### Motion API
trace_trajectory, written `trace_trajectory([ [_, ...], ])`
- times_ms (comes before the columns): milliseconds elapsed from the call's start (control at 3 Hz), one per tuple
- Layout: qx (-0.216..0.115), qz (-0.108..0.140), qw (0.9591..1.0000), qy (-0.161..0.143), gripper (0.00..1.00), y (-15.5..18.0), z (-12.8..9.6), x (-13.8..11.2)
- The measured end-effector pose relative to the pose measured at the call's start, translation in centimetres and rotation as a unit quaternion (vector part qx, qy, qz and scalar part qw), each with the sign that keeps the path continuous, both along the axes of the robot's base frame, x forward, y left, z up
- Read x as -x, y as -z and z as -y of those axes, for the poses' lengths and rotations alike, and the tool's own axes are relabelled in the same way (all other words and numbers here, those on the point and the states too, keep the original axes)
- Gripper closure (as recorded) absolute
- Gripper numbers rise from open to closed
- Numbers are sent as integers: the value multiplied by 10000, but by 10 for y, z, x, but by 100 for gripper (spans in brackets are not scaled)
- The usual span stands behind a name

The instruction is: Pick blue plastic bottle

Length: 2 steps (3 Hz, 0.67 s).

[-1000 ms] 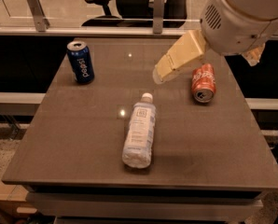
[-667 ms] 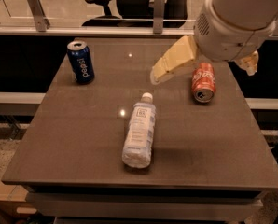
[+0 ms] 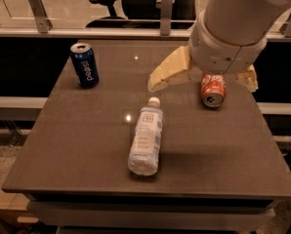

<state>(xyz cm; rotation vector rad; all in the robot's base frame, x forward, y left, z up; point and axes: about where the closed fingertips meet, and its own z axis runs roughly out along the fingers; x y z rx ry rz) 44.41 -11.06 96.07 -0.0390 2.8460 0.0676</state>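
Over the last second my end effector (image 3: 203, 87) has slid leftward across the view and come a little nearer the blue plastic bottle (image 3: 145, 138). The tip of my left finger (image 3: 167, 74) now sits just beyond the bottle's white cap (image 3: 154, 101), where a moment ago it hung further right, closer to the red can (image 3: 213, 90). Nothing on the bench (image 3: 72, 145) has shifted: the bottle lies on its side near the middle, cap pointing to the far edge, with the dark blue can (image 3: 85, 65) upright at the far left, well apart from it. My fingers are spread wide and carry nothing. I read this as the approach still in progress, closing on the bottle but not yet lined up over its body, so the grasp is not begun. Several things I cannot judge well. My wrist housing covers the upper part of the red can and most of my right finger (image 3: 248, 78), of which only a pale end shows. From this angle I cannot tell how high my fingers ride above the bench, nor whether they would straddle the bottle across its width. The rest of my arm is cut off at the top and right edges.
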Motion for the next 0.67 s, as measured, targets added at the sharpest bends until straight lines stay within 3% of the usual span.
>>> trace_trajectory([
  [667, -163, -398, 9983, -405, 0, 37, -48, -12],
])
